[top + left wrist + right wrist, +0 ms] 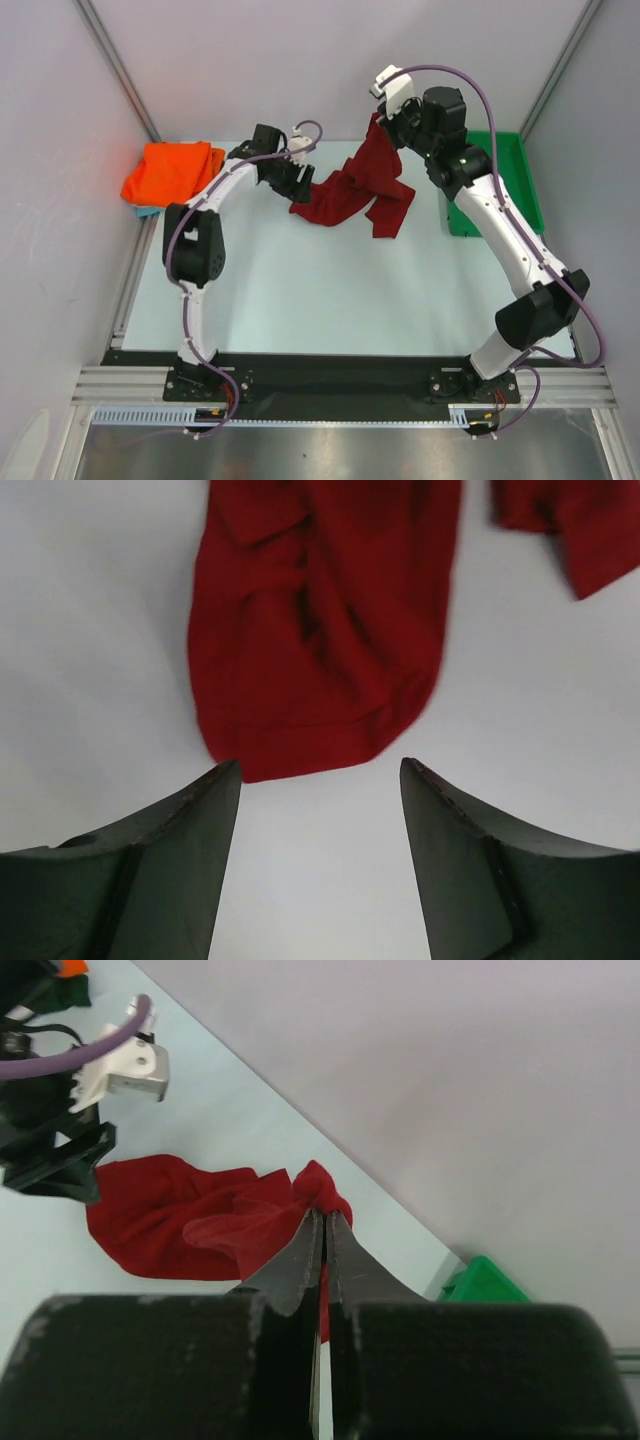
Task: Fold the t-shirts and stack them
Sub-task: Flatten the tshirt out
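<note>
Light falls bright, even and diffuse from above, so the pale table [330,290] carries only soft, faint shadows, the clearest beneath the maroon t-shirt [350,195] toward the far edge. The metal strip [330,455] along the near edge shows a dull sheen (no hard glare). In the left wrist view the left gripper [320,765] is dark and soft-edged in the foreground, and the cloth's hem is smeared at its right side. In the right wrist view the right gripper [325,1218] has a black, blurred body filling the bottom, while the cloth beyond it is sharper.
</note>
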